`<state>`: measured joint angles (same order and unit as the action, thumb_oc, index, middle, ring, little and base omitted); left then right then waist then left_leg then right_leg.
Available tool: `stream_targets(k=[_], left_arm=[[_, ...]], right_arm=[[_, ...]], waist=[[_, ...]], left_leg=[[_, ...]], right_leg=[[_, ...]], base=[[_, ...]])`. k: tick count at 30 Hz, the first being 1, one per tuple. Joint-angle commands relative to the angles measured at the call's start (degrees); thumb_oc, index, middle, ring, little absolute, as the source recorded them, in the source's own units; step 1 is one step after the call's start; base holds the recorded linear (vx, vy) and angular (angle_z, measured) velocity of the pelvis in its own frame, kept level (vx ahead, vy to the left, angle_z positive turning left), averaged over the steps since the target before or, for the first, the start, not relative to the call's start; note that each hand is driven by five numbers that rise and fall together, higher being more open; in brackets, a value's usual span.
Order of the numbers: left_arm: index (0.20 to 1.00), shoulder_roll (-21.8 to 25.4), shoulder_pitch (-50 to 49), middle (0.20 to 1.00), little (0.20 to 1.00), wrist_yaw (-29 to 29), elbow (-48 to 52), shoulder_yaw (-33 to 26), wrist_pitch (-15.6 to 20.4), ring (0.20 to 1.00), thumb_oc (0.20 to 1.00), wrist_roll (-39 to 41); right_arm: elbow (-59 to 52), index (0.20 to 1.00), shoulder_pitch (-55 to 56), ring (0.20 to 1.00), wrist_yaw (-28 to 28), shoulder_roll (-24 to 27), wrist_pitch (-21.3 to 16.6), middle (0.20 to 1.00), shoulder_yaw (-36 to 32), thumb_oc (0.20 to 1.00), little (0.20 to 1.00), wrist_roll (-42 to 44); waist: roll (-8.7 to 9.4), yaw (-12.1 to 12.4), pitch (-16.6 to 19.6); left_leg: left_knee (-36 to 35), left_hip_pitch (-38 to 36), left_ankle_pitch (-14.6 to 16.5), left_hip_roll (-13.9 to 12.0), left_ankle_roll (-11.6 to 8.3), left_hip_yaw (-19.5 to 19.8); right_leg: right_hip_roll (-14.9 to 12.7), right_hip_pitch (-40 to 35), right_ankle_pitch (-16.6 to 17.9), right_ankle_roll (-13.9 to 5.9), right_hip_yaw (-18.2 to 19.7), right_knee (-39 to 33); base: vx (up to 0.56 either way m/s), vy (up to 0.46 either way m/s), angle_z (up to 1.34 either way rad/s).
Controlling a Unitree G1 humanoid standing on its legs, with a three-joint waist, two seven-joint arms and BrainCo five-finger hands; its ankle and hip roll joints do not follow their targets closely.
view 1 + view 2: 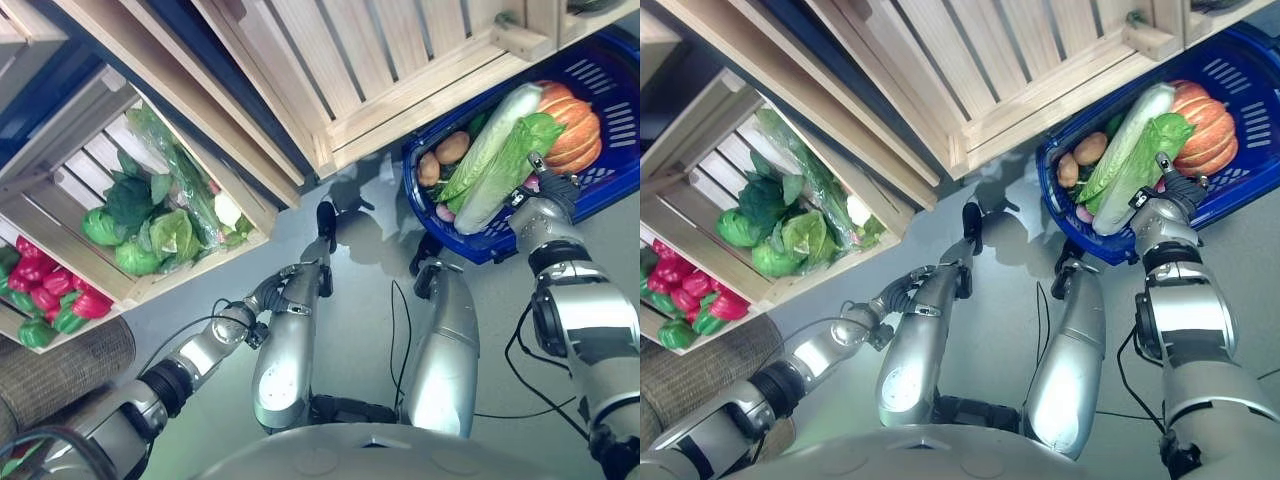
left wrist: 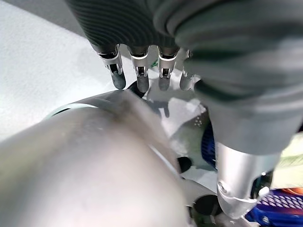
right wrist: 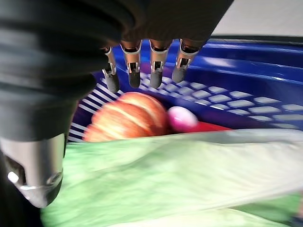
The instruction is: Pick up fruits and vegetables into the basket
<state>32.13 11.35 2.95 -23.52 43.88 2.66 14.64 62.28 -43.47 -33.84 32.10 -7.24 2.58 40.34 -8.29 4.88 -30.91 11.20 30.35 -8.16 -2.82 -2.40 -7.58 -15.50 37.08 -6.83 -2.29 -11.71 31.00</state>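
Left arm (image 1: 200, 352) and right arm (image 1: 585, 322) showing silver-grey, black bands ringing joints. Left hand (image 1: 268, 296), right hand (image 1: 553, 190) wearing dark ribbed covers; silver fingers (image 3: 134, 71) ending dark-tipped.

Bright, even light falls from above. The grey floor (image 1: 360, 330) shines a little and has soft dark shadows near the crates (image 1: 380, 90). Both wrist views are blurry up close: the cabbage (image 3: 180, 184) is a soft green smear, and the pumpkin (image 3: 128, 118) looks fuzzy.
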Motion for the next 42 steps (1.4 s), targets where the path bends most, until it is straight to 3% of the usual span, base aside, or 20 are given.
stream_targets(k=[1, 3, 5, 7, 11, 14, 17, 23, 27, 31, 35, 36, 39, 42], left_arm=[[1.000, -1.7, -5.4, 1.000, 1.000, 0.0, 2.1, -1.2, 1.3, 1.000, 1.000, 1.4], [1.000, -2.0, -6.7, 1.000, 1.000, -0.3, 1.2, -3.6, 1.8, 1.000, 1.000, 1.6], [1.000, -2.2, -7.5, 1.000, 1.000, -0.5, 0.9, -4.8, 1.9, 1.000, 1.000, 1.6], [1.000, -2.7, -8.6, 1.000, 1.000, -0.9, 0.0, -6.3, 2.6, 1.000, 1.000, 2.0], [1.000, -5.3, -12.3, 1.000, 1.000, -3.5, -3.3, -10.8, 4.0, 1.000, 1.000, 3.6], [1.000, -8.5, -15.7, 1.000, 1.000, -6.4, -7.7, -16.3, 6.3, 1.000, 1.000, 5.1], [1.000, -10.9, -16.6, 1.000, 1.000, -9.7, -11.4, -20.2, 8.5, 1.000, 1.000, 7.0], [1.000, -13.0, -15.4, 1.000, 1.000, -15.0, -18.1, -23.7, 11.3, 1.000, 1.000, 5.3], [1.000, -13.9, -11.7, 1.000, 1.000, -19.9, -25.4, -22.8, 7.9, 1.000, 1.000, 2.3], [1.000, -15.4, -9.5, 1.000, 1.000, -23.8, -31.4, -22.4, 5.4, 1.000, 1.000, 1.7], [1.000, -17.2, -8.3, 1.000, 1.000, -26.0, -36.5, -22.1, 3.5, 1.000, 1.000, 1.3], [1.000, -17.7, -8.1, 1.000, 1.000, -26.8, -37.5, -22.0, 2.9, 1.000, 1.000, 1.2], [1.000, -18.8, -7.7, 1.000, 1.000, -28.5, -40.2, -22.2, 0.7, 1.000, 1.000, 0.3], [1.000, -20.1, -7.6, 1.000, 1.000, -29.5, -43.2, -22.5, -1.0, 1.000, 1.000, 0.2]], right_arm=[[-6.6, 1.000, 6.0, 1.000, -3.6, 3.0, -8.4, 1.000, -1.7, 1.000, 1.000, -1.2], [-15.5, 1.000, 13.6, 1.000, -5.6, 0.8, -13.6, 1.000, -2.1, 1.000, 1.000, -1.9], [-19.9, 1.000, 17.6, 1.000, -5.9, -0.7, -16.0, 1.000, -1.9, 1.000, 1.000, -4.1], [-25.3, 1.000, 22.2, 1.000, -6.6, -2.5, -17.0, 1.000, -1.1, 1.000, 1.000, -8.6], [-33.8, 1.000, 31.3, 1.000, -4.0, -5.6, -18.4, 1.000, 1.5, 1.000, 1.000, -18.4], [-38.8, 1.000, 38.5, 1.000, 6.2, -8.1, -17.4, 1.000, 3.3, 1.000, 1.000, -23.6], [-39.5, 1.000, 41.4, 1.000, 15.0, -9.2, -15.4, 1.000, 6.7, 1.000, 1.000, -26.6], [-33.5, 1.000, 42.9, 1.000, 28.8, -11.3, -4.6, 1.000, 14.4, 1.000, 1.000, -27.6], [-22.6, 1.000, 41.8, 1.000, 36.9, -14.2, 0.8, 1.000, 19.0, 1.000, 1.000, -27.3], [-14.6, 1.000, 40.8, 1.000, 40.4, -16.3, 3.4, 1.000, 21.5, 1.000, 1.000, -28.0], [-6.4, 1.000, 40.0, 1.000, 43.5, -18.5, 6.1, 1.000, 21.8, 1.000, 1.000, -27.8], [-4.1, 1.000, 39.8, 1.000, 45.8, -19.1, 8.6, 1.000, 21.8, 1.000, 1.000, -28.3], [1.6, 1.000, 39.7, 1.000, 51.2, -20.2, 11.4, 1.000, 21.3, 1.000, 1.000, -26.3], [4.7, 1.000, 38.7, 1.000, 50.7, -20.7, 12.2, 1.000, 19.2, 1.000, 1.000, -23.4]], waist=[[-2.86, -3.3, 1.1], [-0.73, -4.9, 1.1], [0.40, -5.7, 1.1], [1.69, -6.6, 1.1], [4.58, -7.5, 4.9], [6.29, -8.1, 9.7], [7.24, -8.0, 13.1], [9.12, -6.3, 18.5], [9.64, -5.1, 20.8], [9.52, -4.7, 21.8], [9.14, -4.6, 22.5], [8.97, -4.6, 22.6], [8.62, -4.3, 23.0], [8.44, -4.4, 23.7]], left_leg=[[3.3, -4.2, 8.4, -0.2, -0.42, -1.3], [2.0, -8.4, 8.5, -0.7, -0.60, -1.5], [1.1, -11.0, 8.6, -1.0, -0.74, -1.5], [0.2, -14.4, 8.7, -1.2, -0.89, -1.5], [-1.9, -19.3, 8.8, -2.0, -1.23, -1.5], [-5.9, -24.6, 8.3, -2.6, -1.58, -2.4], [-8.1, -27.3, 8.1, -2.7, -1.60, -2.8], [-11.5, -32.2, 8.3, -2.7, -1.60, -3.6], [-14.9, -35.0, 7.5, -2.5, -1.74, -4.0], [-15.2, -36.0, 7.8, -1.9, -1.48, -4.1], [-15.0, -36.8, 8.3, -1.4, -1.19, -4.7], [-14.9, -37.0, 8.4, -1.2, -1.07, -4.8], [-14.3, -37.3, 9.0, -1.0, -0.74, -4.4], [-14.2, -38.3, 9.4, -0.8, -0.44, -4.9]], right_leg=[[3.5, -6.2, 1.6, -1.74, -0.4, -5.9], [3.9, -10.9, 2.6, -2.22, 0.0, -8.7], [4.2, -13.9, 3.1, -2.46, 0.0, -10.5], [4.4, -17.9, 3.7, -2.69, 0.0, -12.6], [4.9, -24.0, 4.7, -3.31, 0.0, -16.9], [5.3, -29.6, 5.5, -4.50, 0.0, -21.4], [5.3, -32.1, 6.6, -5.30, -0.1, -23.8], [5.0, -36.9, 8.1, -6.26, -1.8, -27.7], [5.3, -40.2, 8.7, -6.60, -3.8, -30.3], [5.4, -41.6, 8.8, -6.49, -4.7, -31.2], [5.4, -42.6, 8.8, -6.30, -5.3, -32.0], [5.5, -42.8, 8.8, -6.20, -5.3, -32.2], [5.6, -43.3, 8.4, -5.77, -5.3, -32.2], [5.9, -44.3, 8.2, -5.59, -5.4, -32.5]], base=[[-0.01, 0.104, -0.09], [0.01, 0.067, -0.02], [0.02, 0.054, -0.06], [0.04, 0.064, -0.05], [0.10, 0.028, -0.06], [0.15, 0.046, -0.15], [0.09, 0.041, -0.16], [0.05, 0.005, 0.05], [0.00, 0.008, 0.08], [0.00, 0.036, 0.06], [0.00, 0.048, 0.02], [-0.01, 0.060, 0.02], [0.01, 0.050, -0.03], [0.06, 0.041, 0.00]])
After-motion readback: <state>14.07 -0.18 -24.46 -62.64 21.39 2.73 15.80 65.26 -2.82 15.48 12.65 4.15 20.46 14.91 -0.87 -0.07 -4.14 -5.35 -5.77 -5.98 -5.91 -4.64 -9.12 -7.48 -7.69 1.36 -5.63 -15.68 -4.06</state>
